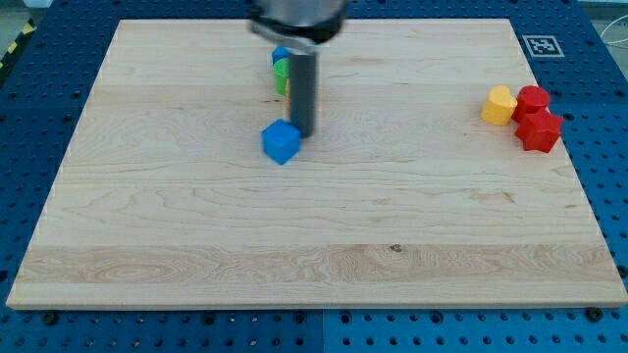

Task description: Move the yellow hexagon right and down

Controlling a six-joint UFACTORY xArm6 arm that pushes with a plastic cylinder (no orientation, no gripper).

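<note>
The yellow heart point(498, 105) lies at the view's right, touching a round red block point(533, 99) on its right. A red star-like block point(539, 130) sits just below and right of it. My tip point(304, 134) stands far to the left of the yellow heart, at the upper right edge of a blue cube point(282, 142). Behind the rod, a green block point(281, 75) and another blue block point(281, 56) are partly hidden, with a sliver of yellow below the green one.
The wooden board point(314, 245) lies on a blue perforated table. A black and white marker tag point(543, 45) sits off the board's upper right corner. The arm's dark body point(297, 20) hangs over the board's top middle.
</note>
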